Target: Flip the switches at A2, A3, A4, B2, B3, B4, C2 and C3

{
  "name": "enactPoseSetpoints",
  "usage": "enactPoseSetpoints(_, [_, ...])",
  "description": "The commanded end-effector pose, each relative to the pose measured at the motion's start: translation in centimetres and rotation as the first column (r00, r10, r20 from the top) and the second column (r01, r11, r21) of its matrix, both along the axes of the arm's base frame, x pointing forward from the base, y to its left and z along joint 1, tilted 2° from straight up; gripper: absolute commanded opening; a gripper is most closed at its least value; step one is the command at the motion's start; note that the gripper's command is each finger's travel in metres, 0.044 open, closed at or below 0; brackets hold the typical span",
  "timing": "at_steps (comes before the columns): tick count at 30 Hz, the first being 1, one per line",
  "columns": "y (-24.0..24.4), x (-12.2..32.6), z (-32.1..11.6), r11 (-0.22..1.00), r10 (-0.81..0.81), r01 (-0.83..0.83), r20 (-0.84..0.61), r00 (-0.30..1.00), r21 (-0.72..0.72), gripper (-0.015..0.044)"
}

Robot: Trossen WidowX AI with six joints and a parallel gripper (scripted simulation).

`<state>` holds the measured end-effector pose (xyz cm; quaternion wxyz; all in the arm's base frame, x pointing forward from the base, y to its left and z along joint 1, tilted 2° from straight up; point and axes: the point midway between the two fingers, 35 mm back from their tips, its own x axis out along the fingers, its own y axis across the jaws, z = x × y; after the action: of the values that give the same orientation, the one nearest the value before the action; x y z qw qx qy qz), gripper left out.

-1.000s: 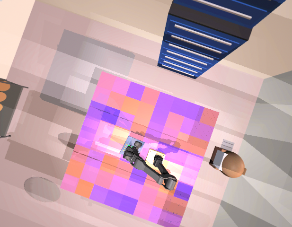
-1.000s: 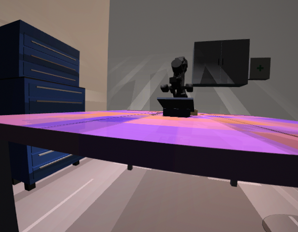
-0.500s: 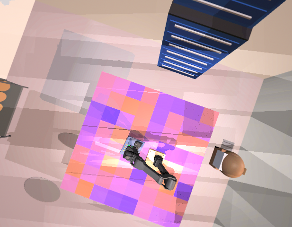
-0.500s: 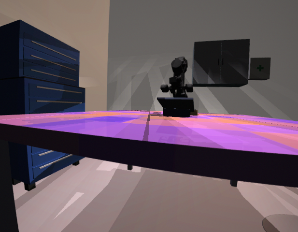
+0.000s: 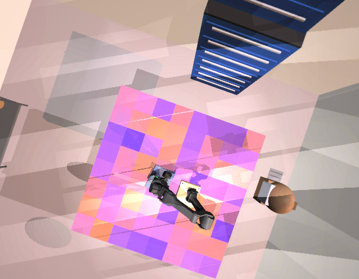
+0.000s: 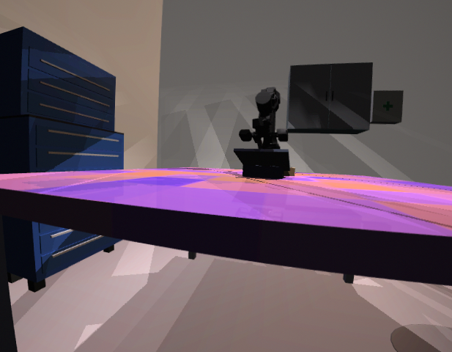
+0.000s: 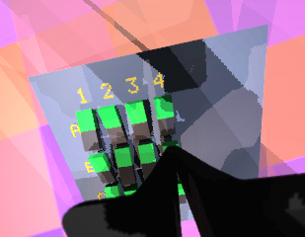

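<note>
On the switch panel [image 5: 170,181] [image 7: 221,123], yellow numbers 1, 2, 3 and 4 [image 7: 120,89] run above the columns. Yellow letters mark the rows at the side: A [image 7: 75,130], then what is probably B [image 7: 90,167], then a partly hidden C [image 7: 101,196]. A green cross [image 6: 387,105] stands on the small wall box [image 6: 381,115].

Switches [image 7: 137,113] seemingly half bright green, half brown.

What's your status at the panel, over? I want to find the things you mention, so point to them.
Gripper [image 7: 172,150] shut, nothing held, tips over the B4 corner of the switch panel [image 7: 221,114]. Row A in sight. Fingers hide part of rows B and C.
</note>
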<state>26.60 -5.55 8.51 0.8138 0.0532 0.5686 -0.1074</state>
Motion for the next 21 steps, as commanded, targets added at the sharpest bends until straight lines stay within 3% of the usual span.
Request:
enactPoseSetpoints(1, [0.07,0.0,-0.22,1.0,0.006,-0.006,-0.004,1.0,0.004,0.0])
enactPoseSetpoints(21, [0.04,0.1,-0.47,1.0,0.006,-0.006,-0.004,1.0,0.004,0.0])
